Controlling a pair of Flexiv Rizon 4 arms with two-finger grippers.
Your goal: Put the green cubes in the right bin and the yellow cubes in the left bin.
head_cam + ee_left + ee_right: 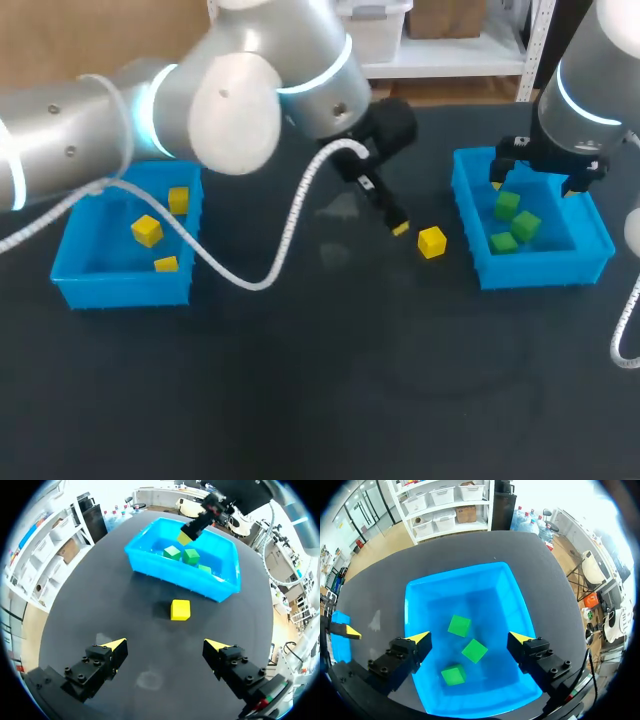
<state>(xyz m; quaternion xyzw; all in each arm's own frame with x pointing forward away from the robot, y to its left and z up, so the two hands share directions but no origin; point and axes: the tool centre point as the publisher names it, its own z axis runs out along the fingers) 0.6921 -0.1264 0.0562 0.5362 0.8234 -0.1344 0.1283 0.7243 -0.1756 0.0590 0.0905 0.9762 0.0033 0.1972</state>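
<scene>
A yellow cube (180, 610) lies on the table just ahead of my left gripper (166, 643), whose fingers are spread and empty. My right gripper (469, 638) gapes over the right bin (485, 595). Only the head view shows the left bin (120, 285).

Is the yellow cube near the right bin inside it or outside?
Outside: the yellow cube lies on the table, beside the right bin.

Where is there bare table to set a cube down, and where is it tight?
Bare: the table in front of both bins, and the strip between the left bin and the left gripper, crossed only by a cable. Crowded: beside the right bin, where the yellow cube lies by the left gripper; the right gripper hangs over that bin.
</scene>
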